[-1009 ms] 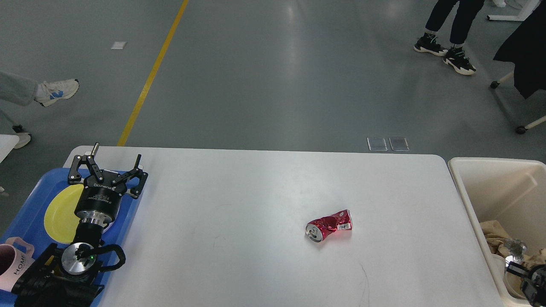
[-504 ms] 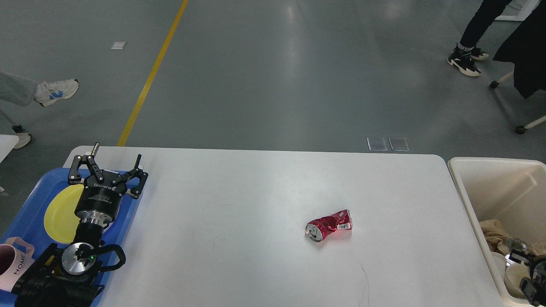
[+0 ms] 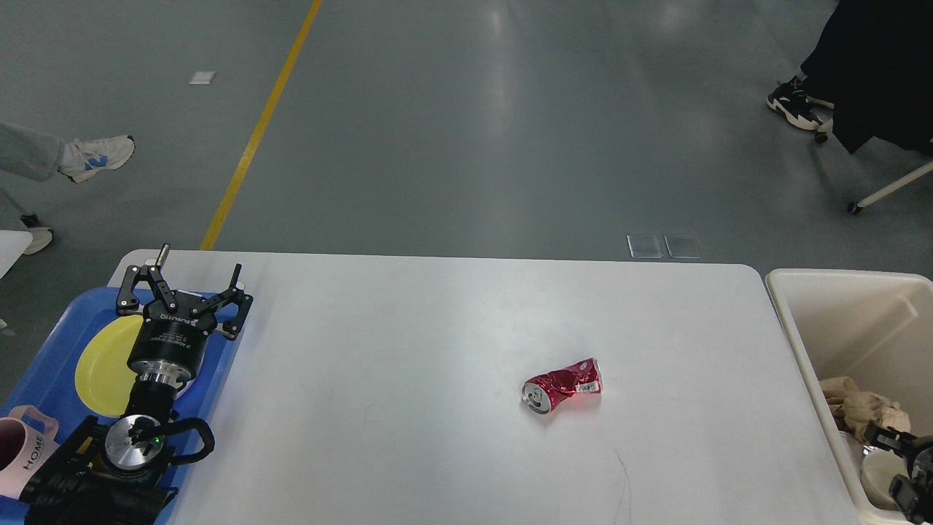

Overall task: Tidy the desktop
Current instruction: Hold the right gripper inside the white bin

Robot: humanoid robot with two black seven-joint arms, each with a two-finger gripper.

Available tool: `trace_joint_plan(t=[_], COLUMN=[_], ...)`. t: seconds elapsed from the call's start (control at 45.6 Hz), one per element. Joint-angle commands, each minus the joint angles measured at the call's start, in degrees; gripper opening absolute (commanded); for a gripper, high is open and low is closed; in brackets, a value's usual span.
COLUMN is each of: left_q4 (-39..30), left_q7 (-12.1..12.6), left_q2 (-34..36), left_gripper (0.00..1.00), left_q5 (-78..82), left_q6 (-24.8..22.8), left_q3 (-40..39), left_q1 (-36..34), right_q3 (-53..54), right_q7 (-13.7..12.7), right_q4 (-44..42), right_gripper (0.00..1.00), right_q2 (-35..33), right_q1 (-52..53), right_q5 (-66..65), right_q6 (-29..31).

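Note:
The white desktop [image 3: 437,328] fills the middle of the head view. A crushed red can [image 3: 563,385] lies on its side right of centre, touched by neither gripper. My left gripper [image 3: 200,264] stands open with nothing between its fingers, over the far right corner of the blue tray [image 3: 65,328] at the table's left end. My right gripper [image 3: 891,440] shows only as a small dark shape low inside the cream bin [image 3: 838,281] at the bottom right. Its fingers cannot be told apart.
On the blue tray lie a yellow plate [image 3: 102,364] and a pink mug [image 3: 18,452]. The bin holds crumpled beige paper [image 3: 867,408]. People's feet and a wheeled chair leg stand on the grey floor beyond the table.
My right gripper has moved higher in the bin, and the shiny object seen by it earlier no longer shows. The left arm and can have not moved.

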Motion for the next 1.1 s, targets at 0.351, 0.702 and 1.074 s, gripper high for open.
trace_joint_plan(t=[0.351, 0.702, 1.074], left_q4=[-0.1, -0.1, 0.0], left_q7=[0.0, 0.0, 0.0], left_q2=[0.0, 0.0, 0.0], left_gripper=[0.96, 0.96, 0.96], left_q5=[0.0, 0.0, 0.0], left_q6=[0.0, 0.0, 0.1], left_q3=[0.0, 0.0, 0.0], left_q1=[0.0, -0.1, -0.1], right_q3=[-5.4, -26.3, -26.0], right_q7=[-0.3, -2.0, -2.0], right_q4=[22.6, 54.5, 78.8], right_gripper=[1.00, 1.00, 1.00], right_q2=[-13.2, -7.3, 2.1], right_q1=[26.2, 69.9, 103.4], right_q5=[-7.1, -13.5, -10.1], right_q6=[11.2, 36.2, 50.1])
